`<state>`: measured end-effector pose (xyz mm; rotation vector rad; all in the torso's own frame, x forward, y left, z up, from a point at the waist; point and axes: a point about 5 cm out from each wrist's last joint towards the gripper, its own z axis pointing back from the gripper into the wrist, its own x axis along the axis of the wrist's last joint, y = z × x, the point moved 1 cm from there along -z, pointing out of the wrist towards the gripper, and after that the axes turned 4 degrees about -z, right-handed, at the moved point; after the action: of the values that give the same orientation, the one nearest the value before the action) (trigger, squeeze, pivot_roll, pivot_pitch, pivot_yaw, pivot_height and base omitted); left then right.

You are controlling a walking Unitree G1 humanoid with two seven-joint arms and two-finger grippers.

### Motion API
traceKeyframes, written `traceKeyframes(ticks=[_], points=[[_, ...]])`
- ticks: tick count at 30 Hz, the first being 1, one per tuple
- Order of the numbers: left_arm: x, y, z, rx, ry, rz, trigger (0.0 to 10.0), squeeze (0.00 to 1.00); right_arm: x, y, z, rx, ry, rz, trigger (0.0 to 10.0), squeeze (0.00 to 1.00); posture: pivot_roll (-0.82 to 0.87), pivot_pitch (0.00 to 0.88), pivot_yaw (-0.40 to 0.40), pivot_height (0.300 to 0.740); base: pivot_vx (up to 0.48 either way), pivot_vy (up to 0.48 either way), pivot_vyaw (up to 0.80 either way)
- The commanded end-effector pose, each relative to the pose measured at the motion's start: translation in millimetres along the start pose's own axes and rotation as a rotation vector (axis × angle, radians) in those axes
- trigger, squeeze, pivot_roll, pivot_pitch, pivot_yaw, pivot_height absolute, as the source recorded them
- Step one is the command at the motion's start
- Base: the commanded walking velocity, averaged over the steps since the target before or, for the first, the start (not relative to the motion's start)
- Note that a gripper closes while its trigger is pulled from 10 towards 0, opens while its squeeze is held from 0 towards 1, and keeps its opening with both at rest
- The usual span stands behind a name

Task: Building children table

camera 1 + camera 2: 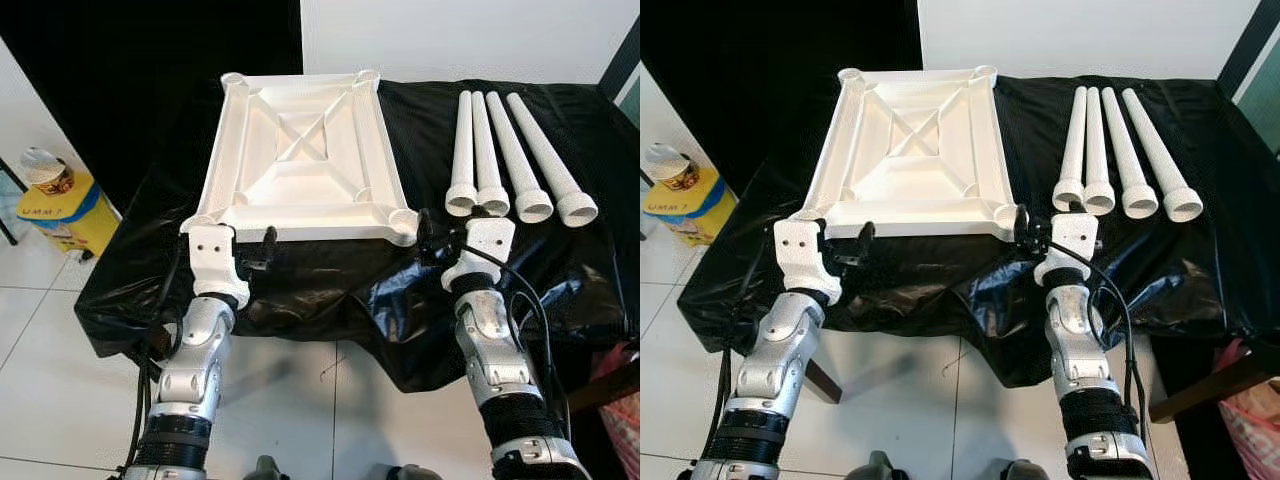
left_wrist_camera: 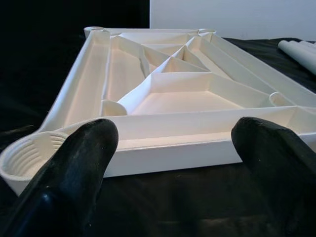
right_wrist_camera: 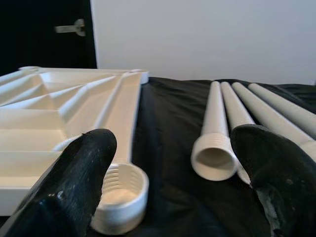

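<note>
My left gripper [image 2: 173, 163] hovers with its two black fingers [image 2: 69, 168] spread wide apart, holding nothing, just short of the near edge of the white ribbed plastic tabletop [image 1: 300, 150], which lies upside down on the black cloth-covered table [image 1: 330, 290]. Seen from my head, that gripper [image 1: 262, 248] sits at about seven o'clock of the tabletop, close to its near-left threaded corner socket [image 2: 24, 158]. My left forearm rises straight from below towards the table's front edge.

My right gripper [image 3: 173, 163] is likewise open, fingers [image 3: 74, 177] wide and empty, at about five o'clock of the tabletop, beside the near-right threaded corner socket [image 3: 121, 195]. From my head it [image 1: 432, 236] lies between that corner and the four white tapered plastic legs [image 1: 510, 165]. These lie side by side at three o'clock of the tabletop, wide threaded ends towards me, apart from the tabletop with bare black cloth between. The nearest leg's open mouth [image 3: 213, 160] faces my right wrist.

The cloth hangs crumpled over the table's front edge, and white tiled floor [image 1: 300, 410] lies beneath my arms. At nine o'clock stands a yellow box [image 1: 65, 210] with blue writing I cannot make out, a round tin [image 1: 45, 170] on top.
</note>
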<state>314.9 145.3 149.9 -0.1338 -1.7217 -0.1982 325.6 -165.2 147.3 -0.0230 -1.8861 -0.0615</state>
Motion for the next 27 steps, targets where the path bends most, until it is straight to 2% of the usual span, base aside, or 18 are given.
traceKeyframes(ticks=[1, 6, 17, 27], points=[[0.4, -4.0, 2.1, -0.093, -0.003, 0.005, 10.0, 0.0, 1.4, -0.1, -2.1, -0.007, -0.01, 0.008, 10.0, 0.0, 0.0, 0.054, 0.013, 0.74, 0.0, 0.0, 0.0], [2.1, -3.5, 1.3, -0.094, -0.01, 0.009, 10.0, 0.0, 1.6, -0.7, -1.8, -0.01, -0.013, 0.01, 10.0, 0.0, 0.0, 0.054, 0.014, 0.74, 0.0, 0.0, 0.0], [1.8, -7.4, 0.3, -0.101, -0.01, 0.019, 10.0, 0.0, 0.9, 0.3, -0.2, 0.012, -0.016, 0.02, 10.0, 0.0, -0.01, 0.04, 0.014, 0.74, 0.242, 0.0, 0.0], [-0.6, -7.7, -1.3, -0.06, -0.007, 0.025, 10.0, 0.0, 1.7, 3.3, -0.2, 0.044, -0.023, 0.028, 10.0, 0.0, -0.04, 0.022, 0.01, 0.74, 0.0, 0.0, 0.0]])
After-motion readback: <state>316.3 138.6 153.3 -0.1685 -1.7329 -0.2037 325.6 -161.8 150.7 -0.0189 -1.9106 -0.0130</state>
